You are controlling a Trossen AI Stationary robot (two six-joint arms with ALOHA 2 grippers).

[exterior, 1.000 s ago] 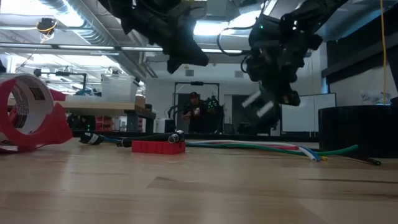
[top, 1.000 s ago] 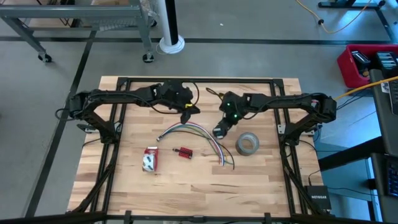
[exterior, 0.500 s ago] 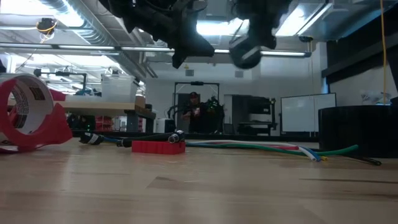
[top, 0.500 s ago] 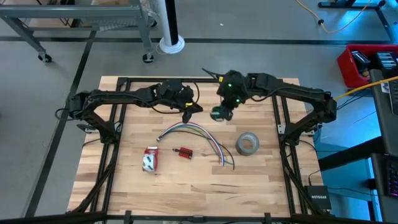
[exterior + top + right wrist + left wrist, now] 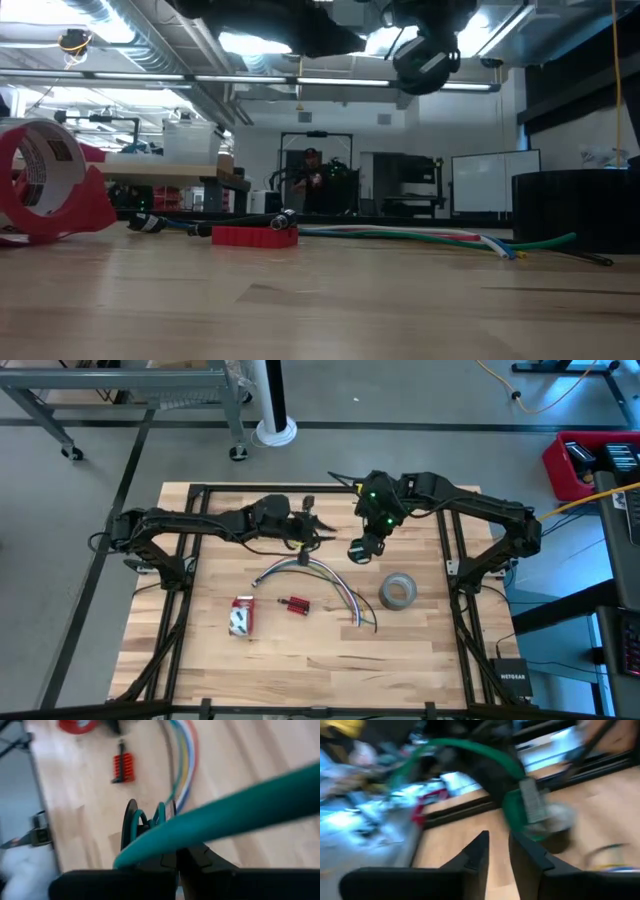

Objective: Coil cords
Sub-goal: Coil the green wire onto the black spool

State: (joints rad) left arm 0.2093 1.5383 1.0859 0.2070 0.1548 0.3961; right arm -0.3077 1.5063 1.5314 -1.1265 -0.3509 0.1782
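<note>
Right claw [image 5: 359,550] clamped on cords [image 5: 210,822], aloft over table [image 5: 300,650].

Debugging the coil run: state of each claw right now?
Left claw: open a little, holding nothing.
Right claw: shut on the teal cord, lifted above the table.

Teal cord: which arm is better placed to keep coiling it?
Right, probably. The right gripper already holds the coiled cord above the table, jaws shut on it. The left gripper is alongside, slightly open and empty, better suited to steadying.
</note>
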